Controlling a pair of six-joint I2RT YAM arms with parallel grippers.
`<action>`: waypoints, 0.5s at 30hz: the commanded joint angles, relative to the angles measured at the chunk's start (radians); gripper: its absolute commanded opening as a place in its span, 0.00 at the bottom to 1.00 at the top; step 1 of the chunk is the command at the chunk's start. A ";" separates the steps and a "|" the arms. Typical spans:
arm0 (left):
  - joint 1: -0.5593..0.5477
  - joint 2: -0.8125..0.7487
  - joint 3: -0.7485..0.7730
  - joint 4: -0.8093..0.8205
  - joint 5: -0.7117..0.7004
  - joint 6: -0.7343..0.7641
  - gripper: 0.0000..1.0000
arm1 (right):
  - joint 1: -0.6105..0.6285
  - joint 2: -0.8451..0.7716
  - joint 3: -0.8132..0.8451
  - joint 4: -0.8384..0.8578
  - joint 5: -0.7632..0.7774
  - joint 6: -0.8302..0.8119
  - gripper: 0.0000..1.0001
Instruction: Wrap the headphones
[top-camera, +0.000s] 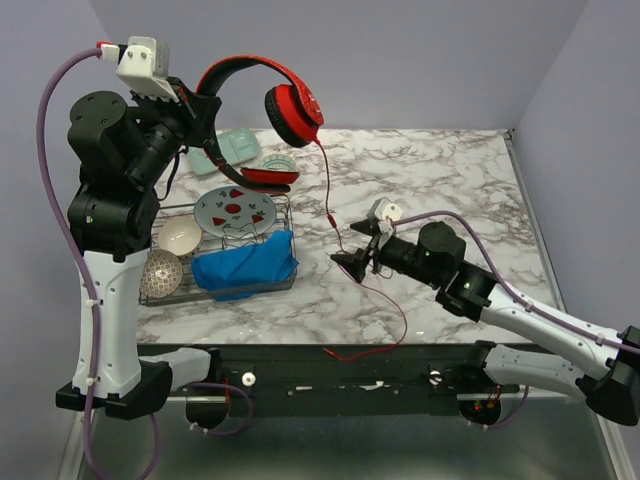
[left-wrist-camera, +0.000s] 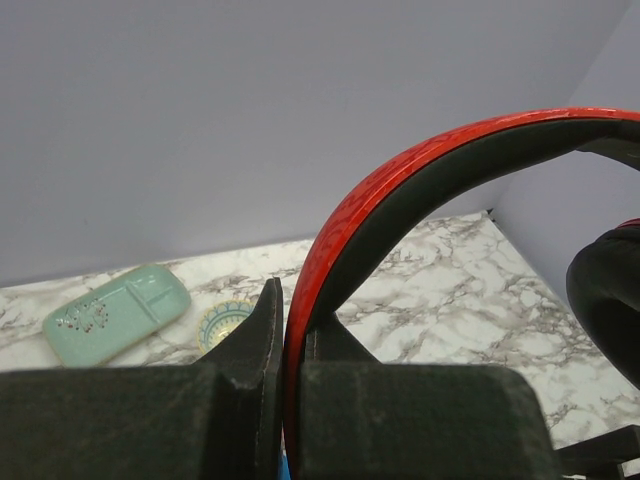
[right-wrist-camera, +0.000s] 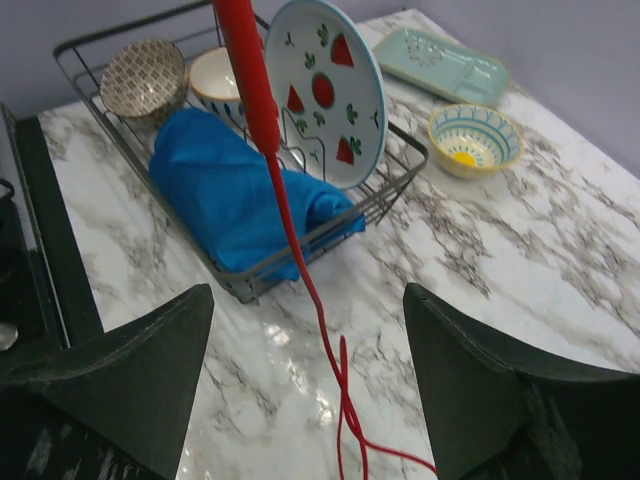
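Red glossy plastic, lined in black, forms the headphones (top-camera: 293, 115). They hang in the air over the far left of the marble desk (top-camera: 450, 190), the curved headband pinched in the closed left claw (top-camera: 203, 100). The two cups are round. One thin cable (top-camera: 329, 190) falls between the widely spread fingers of the right claw (top-camera: 352, 262), which grips nothing. A wire rack (right-wrist-camera: 395, 195) holds one blue cloth (top-camera: 245, 265), one plate (top-camera: 233, 210) and two bowls (top-camera: 180, 236).

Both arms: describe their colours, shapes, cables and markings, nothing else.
The left arm and right arm share one build: bulky black rounded joint housings linked by smooth white segments. A lilac cable loops along the left arm, another along the right, each reaching a white boxy wrist camera block. Jaws are matte black wedges. No markings show.
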 joint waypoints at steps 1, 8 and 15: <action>0.007 -0.017 -0.001 0.043 0.010 -0.044 0.00 | 0.011 0.116 0.049 0.210 -0.019 0.079 0.85; 0.007 -0.036 -0.030 0.049 0.016 -0.050 0.00 | 0.011 0.283 0.121 0.215 0.026 0.099 0.28; 0.007 -0.042 -0.144 0.101 -0.130 0.079 0.00 | 0.011 0.184 0.098 0.008 0.257 0.073 0.01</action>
